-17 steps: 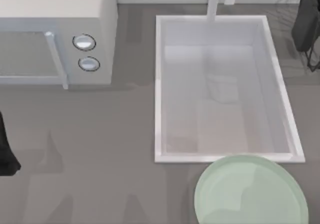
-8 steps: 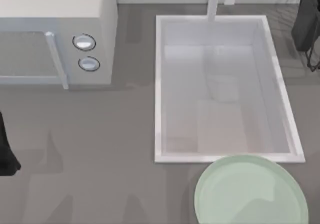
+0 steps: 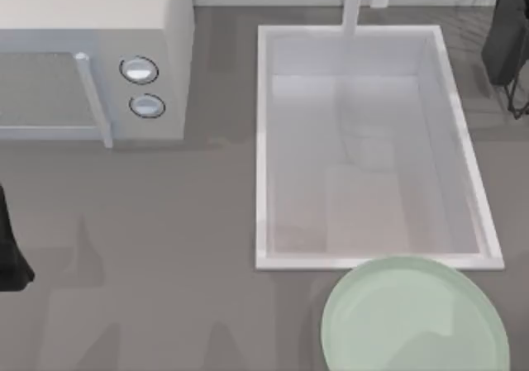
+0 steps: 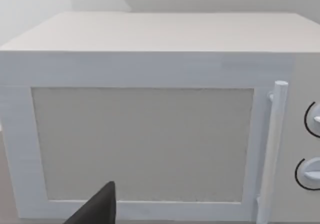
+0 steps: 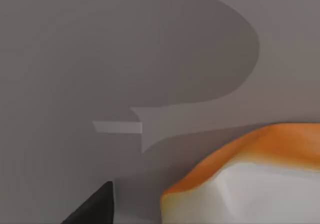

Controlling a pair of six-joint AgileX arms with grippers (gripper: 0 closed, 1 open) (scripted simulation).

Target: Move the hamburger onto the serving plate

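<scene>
Hamburger (image 5: 240, 184) close under right hand, grip untellable, serving plate (image 3: 413, 317) unmoved, bare as before

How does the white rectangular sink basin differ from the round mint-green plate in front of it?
The white rectangular sink basin is straight-sided and deep, with tall walls; the round pale mint-green glossy plate is circular and shallow, with a low rim. The basin sits wholly in the top view, while the plate is cut off at that view's bottom edge. The basin is the larger. Both hold nothing visible.
</scene>
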